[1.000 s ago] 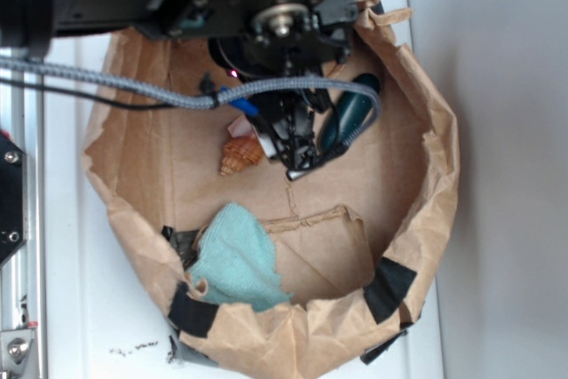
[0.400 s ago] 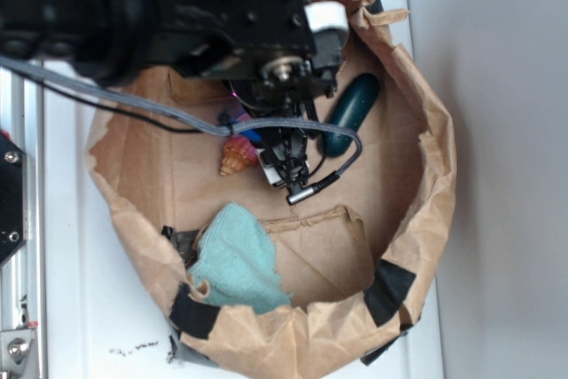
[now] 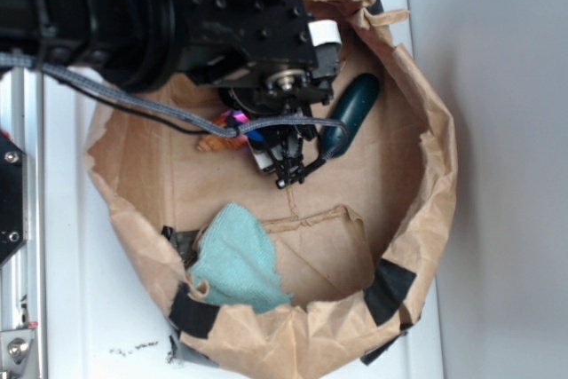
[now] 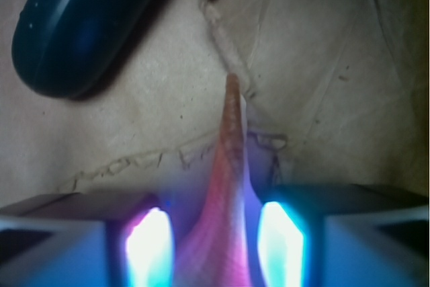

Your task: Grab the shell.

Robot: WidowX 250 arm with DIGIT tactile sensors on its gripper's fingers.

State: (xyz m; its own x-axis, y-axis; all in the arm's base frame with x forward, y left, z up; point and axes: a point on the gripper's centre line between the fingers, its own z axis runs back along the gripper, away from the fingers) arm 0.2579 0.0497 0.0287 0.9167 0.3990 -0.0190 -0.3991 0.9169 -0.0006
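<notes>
The shell lies between my two fingertips at the bottom centre of the wrist view, its pointed tail aimed up the frame. My end effector is spread, not yet clenched on it. I should squeeze evenly on the thicker body, not the slim tail. A dark green capsule sits upper left on the paper bag floor.

Even, soft daylight overhead; the wrist view is dim, blurred, with blue-pink glare below.
</notes>
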